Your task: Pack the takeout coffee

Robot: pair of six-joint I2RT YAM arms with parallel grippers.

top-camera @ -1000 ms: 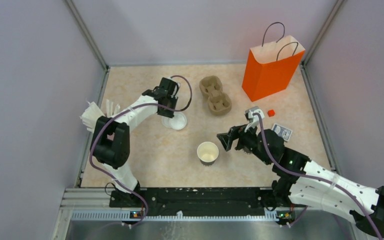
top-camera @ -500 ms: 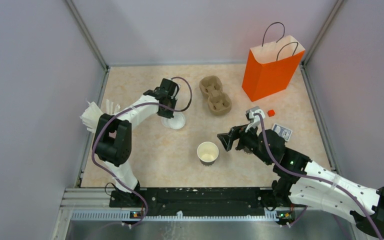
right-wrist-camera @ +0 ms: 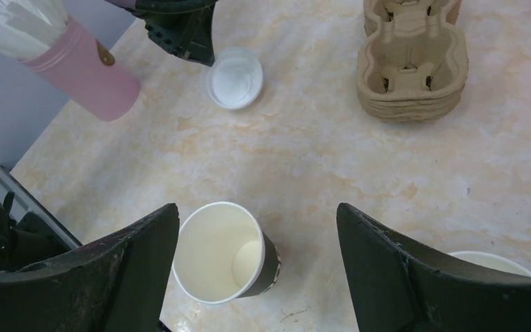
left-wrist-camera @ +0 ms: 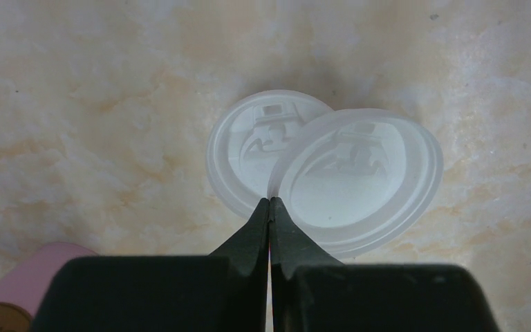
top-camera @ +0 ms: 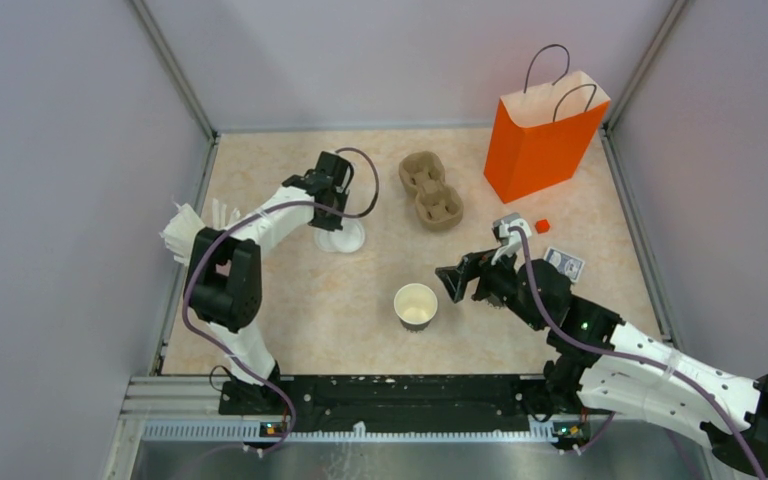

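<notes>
Presently, the left gripper is pinching a white lid by its rim (upper left of centre); the right gripper is gaping wide beside the unlidded coffee cup, standing lower centre.

Two lids, one cup and maybe another, one stack of trays, one bag.
</notes>
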